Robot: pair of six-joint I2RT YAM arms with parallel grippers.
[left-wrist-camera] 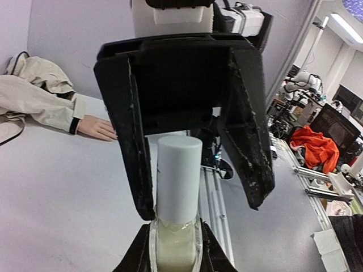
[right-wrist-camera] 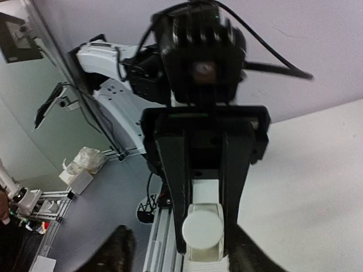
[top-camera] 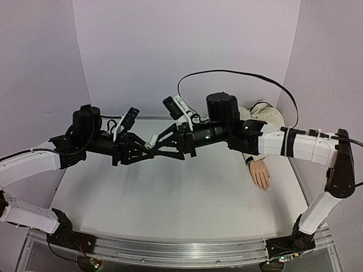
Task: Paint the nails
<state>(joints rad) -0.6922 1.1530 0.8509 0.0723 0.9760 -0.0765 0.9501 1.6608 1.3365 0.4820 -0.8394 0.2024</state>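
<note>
Above bench centre | left gripper clamped white bottle by its body | right gripper spread around cap | mannequin hand lay near right edge, nails unresolvable.

- 3 plain lilac walls enclose a white table.
- A metal rail runs along its near edge.
- Beyond, in the wrist views: a bright ceiling light, dark monitors, orange cloth, grey floor.
</note>
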